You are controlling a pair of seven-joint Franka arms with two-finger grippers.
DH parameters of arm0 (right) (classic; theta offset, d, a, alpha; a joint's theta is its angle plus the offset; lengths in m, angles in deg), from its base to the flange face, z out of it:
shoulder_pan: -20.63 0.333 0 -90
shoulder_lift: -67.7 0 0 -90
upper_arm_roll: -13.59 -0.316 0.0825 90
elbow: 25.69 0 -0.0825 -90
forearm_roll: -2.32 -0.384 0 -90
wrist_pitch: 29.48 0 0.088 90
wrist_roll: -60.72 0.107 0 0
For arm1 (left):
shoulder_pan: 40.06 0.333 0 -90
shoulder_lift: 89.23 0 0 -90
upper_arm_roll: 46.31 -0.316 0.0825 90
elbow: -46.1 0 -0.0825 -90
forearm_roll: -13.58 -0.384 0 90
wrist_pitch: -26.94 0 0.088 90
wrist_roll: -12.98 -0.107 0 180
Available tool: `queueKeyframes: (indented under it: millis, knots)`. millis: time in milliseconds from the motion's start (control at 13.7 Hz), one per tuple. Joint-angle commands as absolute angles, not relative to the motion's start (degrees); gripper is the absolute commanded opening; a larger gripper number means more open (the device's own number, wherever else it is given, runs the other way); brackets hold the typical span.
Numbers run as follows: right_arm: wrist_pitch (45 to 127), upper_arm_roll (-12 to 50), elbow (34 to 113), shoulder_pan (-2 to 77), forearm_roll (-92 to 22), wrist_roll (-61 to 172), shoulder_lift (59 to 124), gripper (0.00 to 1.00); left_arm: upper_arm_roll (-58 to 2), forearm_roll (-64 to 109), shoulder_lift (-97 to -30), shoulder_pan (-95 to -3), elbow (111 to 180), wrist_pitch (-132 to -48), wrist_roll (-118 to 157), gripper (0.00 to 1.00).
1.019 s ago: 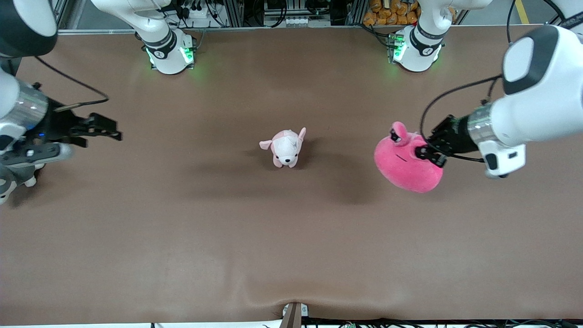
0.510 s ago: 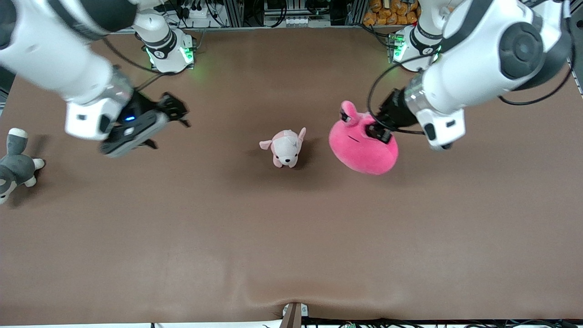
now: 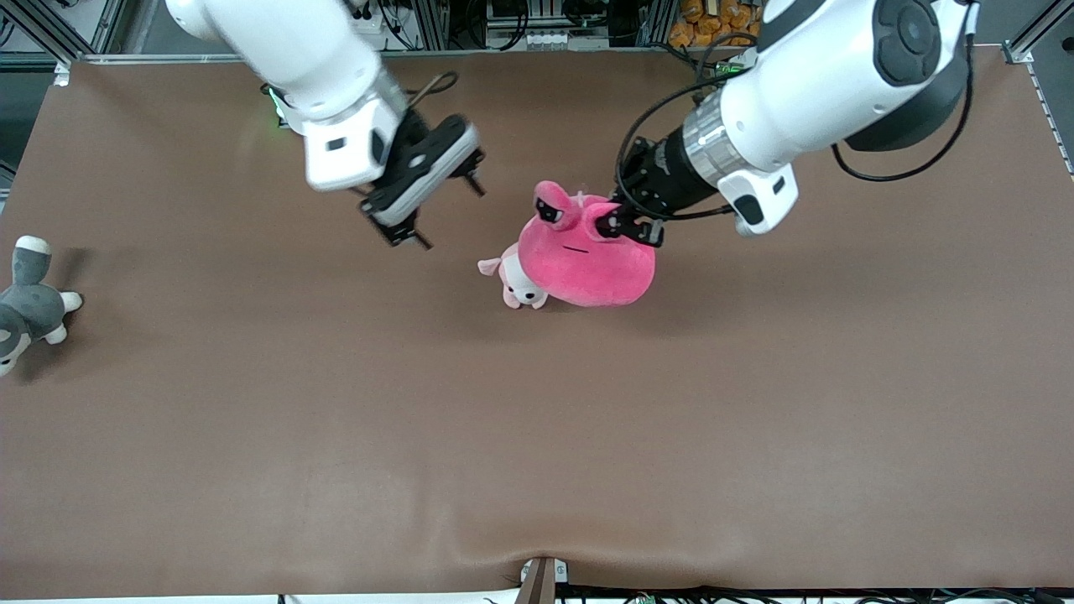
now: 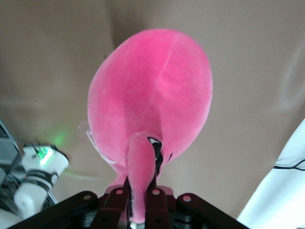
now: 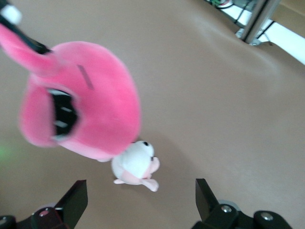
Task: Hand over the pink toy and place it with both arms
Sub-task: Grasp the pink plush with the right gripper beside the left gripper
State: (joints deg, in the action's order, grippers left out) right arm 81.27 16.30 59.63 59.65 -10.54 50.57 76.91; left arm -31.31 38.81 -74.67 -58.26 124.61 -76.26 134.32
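Beneath the left tool (image 3: 631, 226), clamped on one eye stalk, the hot-pink round plush toy (image 3: 587, 262) hangs over a pale puppy plush (image 3: 518, 287); the right tool (image 3: 443, 210) gapes wide nearby over bare brown table (image 3: 537, 436).

The pink toy (image 3: 587, 260) is soft, matt plush cloth with a visible seam, and the pale puppy plush (image 3: 513, 283) beside it and the grey-and-white plush (image 3: 25, 304) at the worktop edge have the same fuzzy finish. The worktop (image 3: 537, 436) carries a smooth, matt brown covering, slightly rippled near its front edge. Both arms have glossy white plastic shells, polished silver metal wrist rings and matt black fingers (image 3: 417, 239).
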Motion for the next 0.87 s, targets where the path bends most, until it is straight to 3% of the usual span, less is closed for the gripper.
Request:
queueKeyframes:
  millis: [0, 801]
  knots:
    - [81.9, 17.1, 59.6, 64.3, -11.2, 58.0, 76.7, 1.00, -30.0, 40.3, -73.8, -58.8, 124.0, -78.4, 137.7, 0.00]
    - [86.6, 17.2, 59.6, 66.0, -7.1, 58.2, 79.6, 1.00, -30.0, 40.0, -73.6, -60.2, 124.1, -79.1, 138.9, 0.00]
